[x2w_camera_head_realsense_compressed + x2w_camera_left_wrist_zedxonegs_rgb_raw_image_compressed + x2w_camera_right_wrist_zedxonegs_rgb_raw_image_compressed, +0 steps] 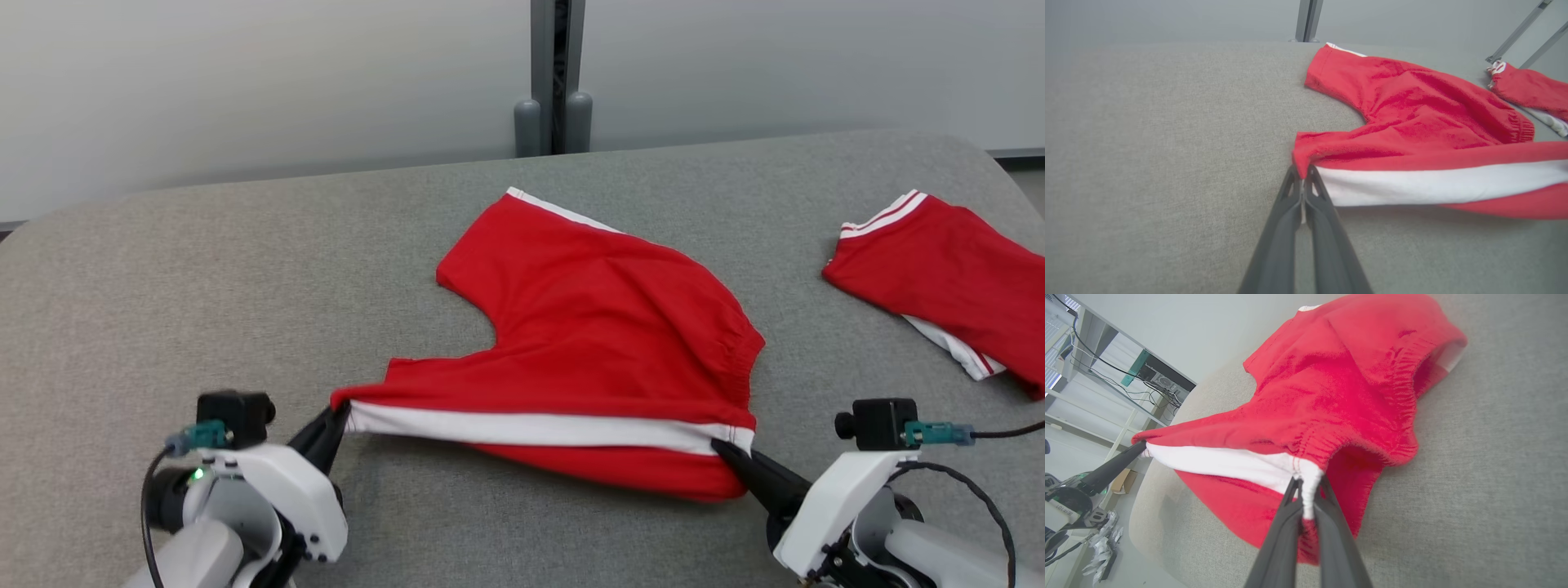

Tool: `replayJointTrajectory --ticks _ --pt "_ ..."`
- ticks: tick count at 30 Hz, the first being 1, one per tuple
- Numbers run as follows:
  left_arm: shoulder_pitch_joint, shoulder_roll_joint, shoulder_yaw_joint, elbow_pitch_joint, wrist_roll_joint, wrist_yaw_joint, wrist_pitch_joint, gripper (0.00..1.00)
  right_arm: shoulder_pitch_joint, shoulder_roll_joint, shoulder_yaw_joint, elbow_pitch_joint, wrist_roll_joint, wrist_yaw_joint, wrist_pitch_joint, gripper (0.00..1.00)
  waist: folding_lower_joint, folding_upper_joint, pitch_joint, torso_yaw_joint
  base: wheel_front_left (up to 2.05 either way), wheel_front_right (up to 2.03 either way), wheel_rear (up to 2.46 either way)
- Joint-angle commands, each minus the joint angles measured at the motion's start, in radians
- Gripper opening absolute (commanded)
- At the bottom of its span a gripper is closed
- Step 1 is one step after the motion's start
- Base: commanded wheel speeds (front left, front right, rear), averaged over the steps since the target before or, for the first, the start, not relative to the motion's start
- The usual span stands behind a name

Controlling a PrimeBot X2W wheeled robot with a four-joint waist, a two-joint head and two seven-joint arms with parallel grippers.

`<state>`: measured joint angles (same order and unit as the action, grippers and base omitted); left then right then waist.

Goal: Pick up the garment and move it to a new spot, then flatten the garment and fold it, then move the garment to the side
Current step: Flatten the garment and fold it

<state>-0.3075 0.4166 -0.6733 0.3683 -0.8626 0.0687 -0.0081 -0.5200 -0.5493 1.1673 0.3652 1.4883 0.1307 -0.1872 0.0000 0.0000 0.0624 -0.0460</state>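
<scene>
Two pinches carry this step: the left gripper (341, 418) is closed tight on the leg-hem corner of the red cotton shorts with a white side stripe (604, 327), and the right gripper (725, 451) is closed on the same stripe's other end, just below the gathered elastic waistband (739, 359). The near edge hangs lifted and fairly taut between them, while the far leg and most of the cloth lie on the grey fabric-covered table (163, 310), around its middle. A second red garment with white trim (939, 269) lies well apart at the right edge. This looks like the flattening or first fold, judged from the stretched edge. To do it well, move both grippers together at equal height so the stripe stays straight, and carry the edge low and slowly so the loose red layer underneath trails flat instead of bunching. The puffed waistband region will likely need tension outward to the right before the edge is set down, and release should come only once the cloth rests fully.
</scene>
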Motion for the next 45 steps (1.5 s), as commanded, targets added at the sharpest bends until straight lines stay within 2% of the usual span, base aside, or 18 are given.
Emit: replayJointTrajectory --ticks 1,6,16,28,39,45 --pt "-0.034 0.011 0.01 -0.017 0.002 0.01 0.008 0.0 -0.018 0.0 -0.01 -0.006 -0.005 0.001 -0.013 0.0 0.0 0.0 0.013 -0.012 0.0 0.0 0.0" --pt "-0.087 0.013 0.017 -0.049 0.011 0.024 0.032 0.0 -0.048 0.013 -0.025 -0.015 -0.016 0.001 -0.028 0.0 0.0 0.0 0.038 -0.031 0.0 0.0 0.0" --pt "-0.271 -0.045 0.044 -0.009 0.019 0.037 0.038 0.0 -0.14 0.054 -0.082 -0.011 -0.039 0.001 -0.061 0.0 0.0 0.0 0.128 -0.076 0.0 0.0 0.0" --pt "-0.468 -0.138 0.078 0.204 0.008 0.017 -0.007 0.0 -0.213 0.139 -0.169 0.042 -0.036 0.001 -0.077 0.0 0.0 0.0 0.231 -0.139 0.0 0.0 0.0" --pt "-0.647 -0.189 0.089 0.441 0.018 -0.019 -0.047 0.0 -0.256 0.221 -0.31 0.089 0.0 0.001 -0.08 0.0 0.0 0.0 0.321 -0.189 0.0 0.0 0.0" --pt "-0.719 -0.203 0.069 0.531 0.041 -0.042 -0.055 0.0 -0.268 0.26 -0.334 0.103 -0.031 0.001 -0.08 0.0 0.0 0.0 0.35 -0.209 0.0 0.0 0.0"
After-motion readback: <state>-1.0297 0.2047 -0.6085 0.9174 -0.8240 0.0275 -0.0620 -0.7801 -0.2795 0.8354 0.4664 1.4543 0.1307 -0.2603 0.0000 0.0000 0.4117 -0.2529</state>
